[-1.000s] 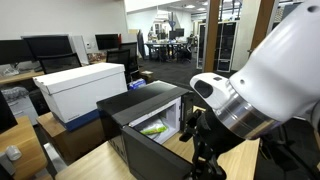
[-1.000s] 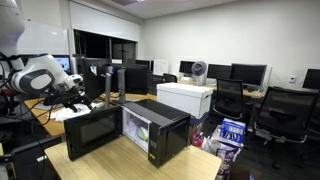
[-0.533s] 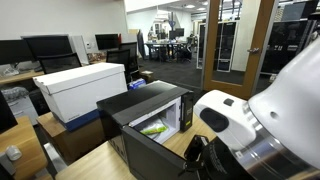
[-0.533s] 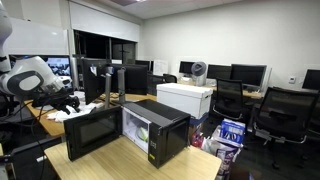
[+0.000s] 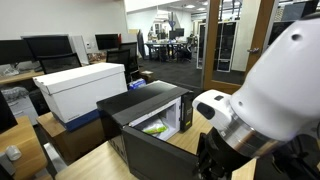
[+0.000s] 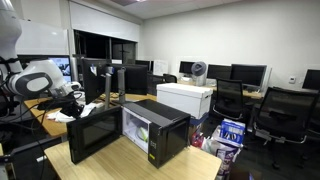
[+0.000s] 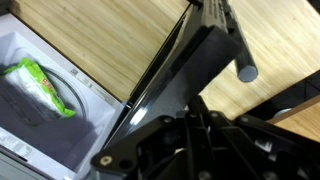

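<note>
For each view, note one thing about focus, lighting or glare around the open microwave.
In an exterior view, the arm looms close and soft beside the microwave; in an exterior view, light falls evenly on the door; wrist view, the gripper is a dark mass, the green packet bright.

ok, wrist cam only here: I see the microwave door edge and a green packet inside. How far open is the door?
Observer: Wide. In an exterior view the door stands swung well clear of the microwave front.
Operator: Where's the gripper on it?
Observer: The gripper is at the door's top free corner, jaws shut. I can't tell whether it touches.
Operator: Anything near the microwave?
Observer: A white box stands just beyond it, in both exterior views.
</note>
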Motion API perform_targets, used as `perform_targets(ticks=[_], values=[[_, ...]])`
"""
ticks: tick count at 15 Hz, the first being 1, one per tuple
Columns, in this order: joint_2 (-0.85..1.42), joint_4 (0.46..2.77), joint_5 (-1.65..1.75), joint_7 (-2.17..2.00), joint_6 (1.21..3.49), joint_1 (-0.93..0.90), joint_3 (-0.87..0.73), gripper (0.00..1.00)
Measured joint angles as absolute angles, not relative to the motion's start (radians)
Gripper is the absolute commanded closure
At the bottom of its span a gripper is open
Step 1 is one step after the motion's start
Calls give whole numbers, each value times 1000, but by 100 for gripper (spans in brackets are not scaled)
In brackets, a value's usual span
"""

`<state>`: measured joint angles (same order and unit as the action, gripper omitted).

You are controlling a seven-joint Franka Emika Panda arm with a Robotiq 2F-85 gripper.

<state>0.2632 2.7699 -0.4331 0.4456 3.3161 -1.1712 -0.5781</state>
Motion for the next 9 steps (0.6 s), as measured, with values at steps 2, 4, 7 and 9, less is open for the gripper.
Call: perform_targets(ticks=[2,4,7,9], values=[[263,2769,-432,446,3295,-1112,-580,98],[263,2768,-432,446,3292,-1054,-580,98],[262,2762,-431,446,3296,-964,-565,98],[259,2754,-430,445,3299,-891,-535,98]])
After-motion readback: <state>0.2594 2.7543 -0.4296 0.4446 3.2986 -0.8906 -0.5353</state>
